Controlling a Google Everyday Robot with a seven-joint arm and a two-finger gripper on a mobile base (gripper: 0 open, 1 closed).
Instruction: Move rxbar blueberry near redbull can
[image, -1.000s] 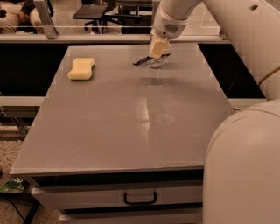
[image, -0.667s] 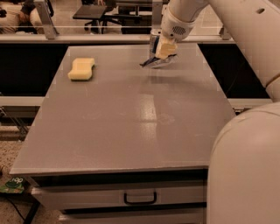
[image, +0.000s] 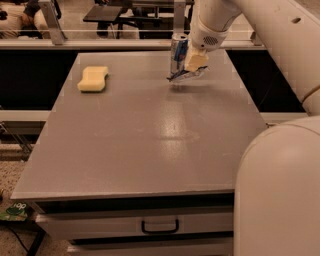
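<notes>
The redbull can (image: 177, 51) stands upright near the far edge of the grey table (image: 145, 130), partly hidden by my arm. My gripper (image: 192, 67) hangs just right of and in front of the can, a little above the table. It is opening to release the rxbar blueberry (image: 181, 75), a dark blue wrapper that sticks out to the left below the fingers, close to the can's base.
A yellow sponge (image: 93, 78) lies at the far left of the table. My white arm and body fill the right side of the view. A drawer with a dark handle (image: 160, 226) sits under the front edge. Railings and chairs stand beyond the far edge.
My gripper has carried the rxbar a little to the right. The sponge has not moved.
</notes>
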